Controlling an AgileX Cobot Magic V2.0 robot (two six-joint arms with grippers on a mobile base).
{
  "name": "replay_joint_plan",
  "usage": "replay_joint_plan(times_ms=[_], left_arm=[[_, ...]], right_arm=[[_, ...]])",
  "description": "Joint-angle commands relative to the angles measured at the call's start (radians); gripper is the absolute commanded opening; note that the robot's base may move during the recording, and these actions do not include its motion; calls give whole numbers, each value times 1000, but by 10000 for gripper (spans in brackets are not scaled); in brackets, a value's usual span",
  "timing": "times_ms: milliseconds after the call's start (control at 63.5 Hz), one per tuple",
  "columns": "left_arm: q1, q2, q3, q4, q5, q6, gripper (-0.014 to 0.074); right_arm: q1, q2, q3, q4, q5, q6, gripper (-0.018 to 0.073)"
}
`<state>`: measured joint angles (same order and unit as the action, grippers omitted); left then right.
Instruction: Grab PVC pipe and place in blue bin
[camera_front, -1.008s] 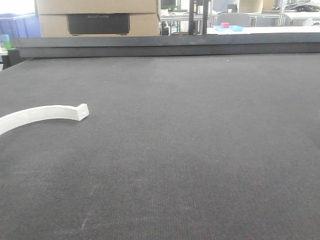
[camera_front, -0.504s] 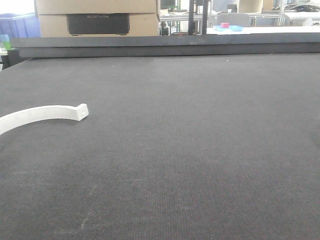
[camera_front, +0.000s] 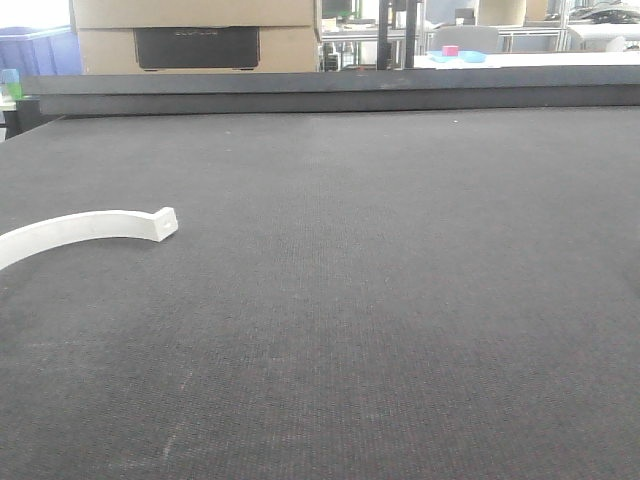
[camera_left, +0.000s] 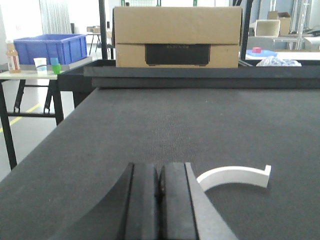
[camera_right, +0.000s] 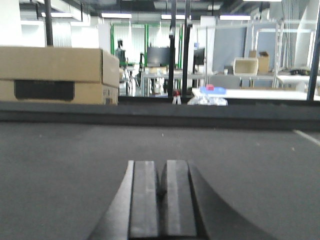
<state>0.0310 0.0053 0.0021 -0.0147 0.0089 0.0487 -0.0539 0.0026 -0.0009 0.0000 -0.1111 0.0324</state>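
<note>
Wide black table (camera_front: 400, 300), felt-like top. Behind far edge: cardboard box (camera_left: 175, 35). Far left, on side stand: blue bin (camera_left: 50, 47). White curved pipe (camera_left: 232, 176) lies flat on table, just right of left gripper (camera_left: 159, 175), well apart from blue bin. Both left gripper and right gripper (camera_right: 161, 172): fingers pressed together.

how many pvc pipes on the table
1: the PVC pipe lies on the table, left side, beside the left gripper. Others could be out of frame.
</note>
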Motion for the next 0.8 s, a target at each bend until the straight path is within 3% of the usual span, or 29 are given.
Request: replay_joint_plan(times_ms=[0, 110, 205, 457, 598, 724, 787], left_arm=[[-7, -5, -2, -2, -99, -7, -111], [-4, -5, -2, -4, -197, -7, -111], [-4, -5, -86, -8, -165, -7, -111], [-4, 200, -444, 6, 76, 3, -111], [-4, 433, -663, 9, 238, 3, -111], [-4, 643, -821, 153, 406, 3, -111], [-4, 752, -884, 165, 475, 3, -111]], right_arm=[[-5, -3, 1, -13, -78, -8, -168], [-5, -3, -16, -13, -226, -8, -168], [-5, -3, -132, -13, -163, -8, -168], [-5, 174, -505, -13, 72, -8, -168], [-5, 378, -721, -13, 324, -8, -168], [-5, 555, -848, -21, 472, -8, -168], [-5, 632, -889, -21, 514, -8, -168]])
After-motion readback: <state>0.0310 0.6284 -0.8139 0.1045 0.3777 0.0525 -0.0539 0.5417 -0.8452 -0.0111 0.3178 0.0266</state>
